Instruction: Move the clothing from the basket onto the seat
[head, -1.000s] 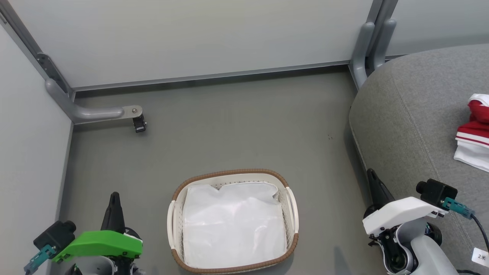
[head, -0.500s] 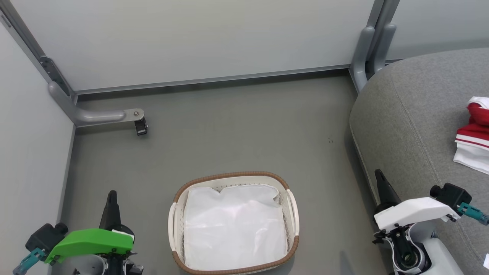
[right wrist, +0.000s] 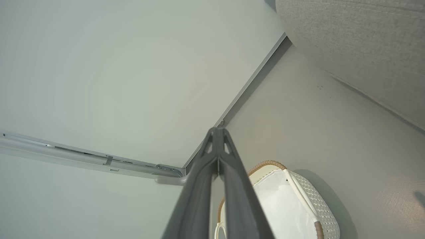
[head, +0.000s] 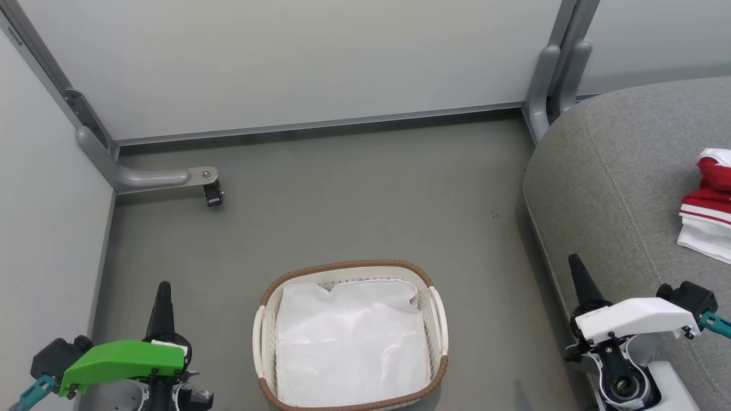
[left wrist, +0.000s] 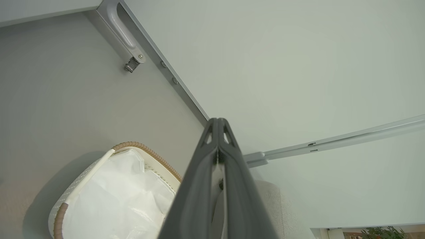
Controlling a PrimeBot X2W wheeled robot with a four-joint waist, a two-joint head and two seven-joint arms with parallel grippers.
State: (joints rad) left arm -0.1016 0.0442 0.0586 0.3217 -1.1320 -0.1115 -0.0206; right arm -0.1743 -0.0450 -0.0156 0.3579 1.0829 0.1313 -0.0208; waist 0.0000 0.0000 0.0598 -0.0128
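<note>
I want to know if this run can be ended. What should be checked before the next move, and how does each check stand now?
1. Clothing on the seat: ok.
2. All of it there: cannot tell, cut off at the picture edge.
3. Basket emptied: ok, just the white liner inside.
4. Nothing under the liner: cannot tell.
5. Left gripper fingers shut, empty: ok.
6. Right gripper fingers shut, empty: ok.

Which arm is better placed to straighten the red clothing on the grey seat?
Right, probably: right gripper hangs beside the light grey woven seat bearing the red-and-white clothing; left gripper is beyond the white plastic basket.
</note>
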